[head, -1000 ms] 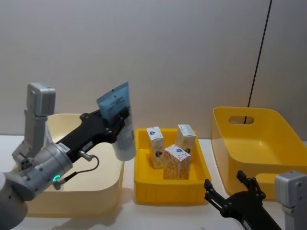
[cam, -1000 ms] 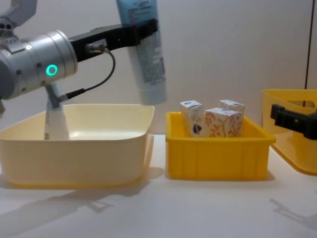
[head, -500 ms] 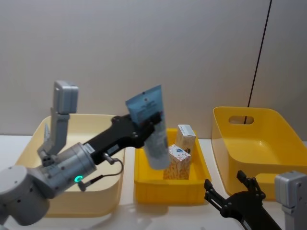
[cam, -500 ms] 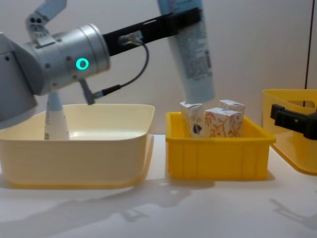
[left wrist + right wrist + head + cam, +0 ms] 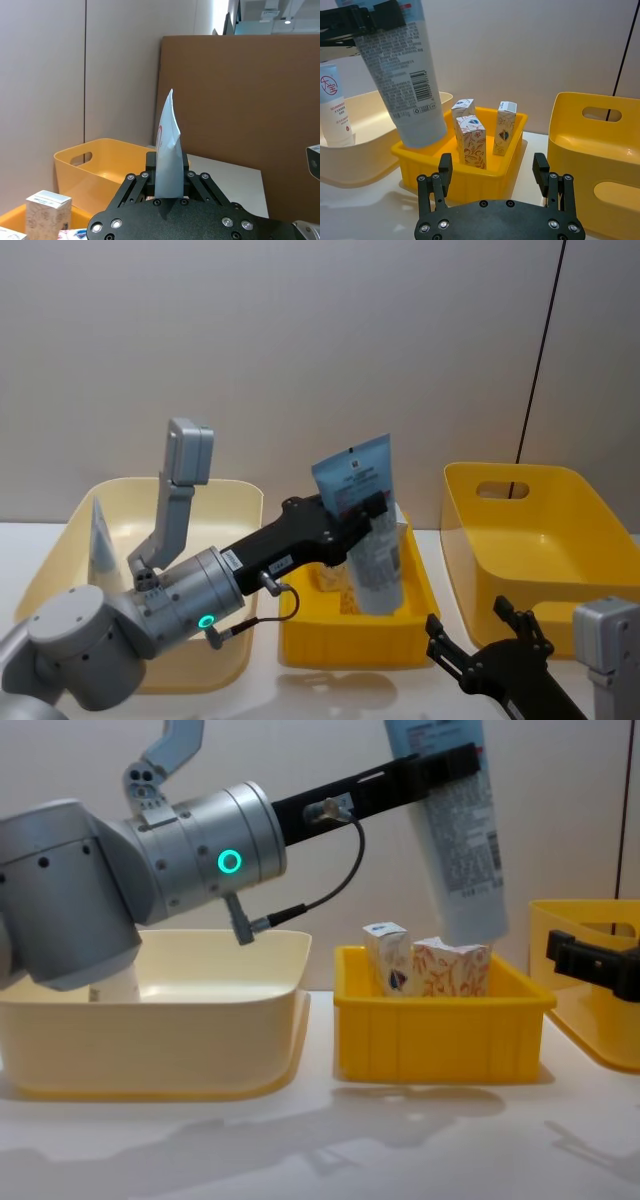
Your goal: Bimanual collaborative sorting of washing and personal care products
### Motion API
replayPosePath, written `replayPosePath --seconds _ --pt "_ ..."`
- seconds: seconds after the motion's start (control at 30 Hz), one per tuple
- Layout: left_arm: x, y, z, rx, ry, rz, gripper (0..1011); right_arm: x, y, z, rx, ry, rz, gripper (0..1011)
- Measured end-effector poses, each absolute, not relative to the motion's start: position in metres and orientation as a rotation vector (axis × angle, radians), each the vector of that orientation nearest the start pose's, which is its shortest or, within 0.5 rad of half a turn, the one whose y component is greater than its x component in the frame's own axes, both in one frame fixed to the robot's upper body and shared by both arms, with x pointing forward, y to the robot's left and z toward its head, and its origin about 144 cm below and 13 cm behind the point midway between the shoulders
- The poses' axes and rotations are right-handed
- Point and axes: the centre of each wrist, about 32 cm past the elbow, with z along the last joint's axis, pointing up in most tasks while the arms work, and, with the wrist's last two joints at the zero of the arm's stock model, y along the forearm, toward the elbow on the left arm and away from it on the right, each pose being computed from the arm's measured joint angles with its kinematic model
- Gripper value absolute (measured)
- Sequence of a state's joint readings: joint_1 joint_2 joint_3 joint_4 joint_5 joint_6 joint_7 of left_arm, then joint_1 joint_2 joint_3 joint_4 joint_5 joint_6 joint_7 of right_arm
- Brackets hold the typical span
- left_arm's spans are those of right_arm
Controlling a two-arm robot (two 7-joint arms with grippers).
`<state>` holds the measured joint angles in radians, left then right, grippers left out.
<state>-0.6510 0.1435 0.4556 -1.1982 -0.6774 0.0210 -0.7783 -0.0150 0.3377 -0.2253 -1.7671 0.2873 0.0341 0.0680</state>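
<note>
Head view has the left gripper's (image 5: 362,512) black fingers clamped across a pale blue-white squeeze tube (image 5: 378,565), gripping it just below the flat crimped end. The left wrist view looks along that crimped edge, the tube (image 5: 167,145) pinched tight between the two fingers of the gripper (image 5: 167,175). The tube hangs cap end down and tilted, its crimped end uppermost, over a small rectangular yellow plastic bin (image 5: 350,642) at the middle of the white table (image 5: 300,1140).

In the chest view the tube's (image 5: 462,850) cap end sits above the right half of this bin (image 5: 440,1040), level with the tops of the small white cartons (image 5: 452,968) standing inside. I cannot tell whether it touches them. The right wrist view shows three such cartons upright: one with an orange pattern and a blue logo (image 5: 471,140) nearest, one beside it (image 5: 504,127) and one behind (image 5: 463,107).

Behind the gripper (image 5: 455,765), the left arm reaches across a wide cream plastic bin (image 5: 240,502) on the table's left side. A second pale squeeze tube (image 5: 100,535) stands upright there against the bin's left wall.

The right gripper (image 5: 470,625) hangs low near the table's front edge, fingers (image 5: 445,170) spread apart and holding nothing, before the gap between the small bin and a large yellow plastic bin with a handle slot (image 5: 540,530) on the right.
</note>
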Motion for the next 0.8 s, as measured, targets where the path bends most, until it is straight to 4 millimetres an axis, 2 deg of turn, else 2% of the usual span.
replayPosePath --seconds 0.27,0.8 --pt "0.609 0.148 1.263 -0.329 0.043 0.374 241 0.442 -0.244 1.192 0.023 -0.072 -1.186 1001" --pt "0.609 0.142 1.262 -0.327 0.051 0.359 240 0.451 -0.273 1.214 -0.007 -0.048 -1.007 1001"
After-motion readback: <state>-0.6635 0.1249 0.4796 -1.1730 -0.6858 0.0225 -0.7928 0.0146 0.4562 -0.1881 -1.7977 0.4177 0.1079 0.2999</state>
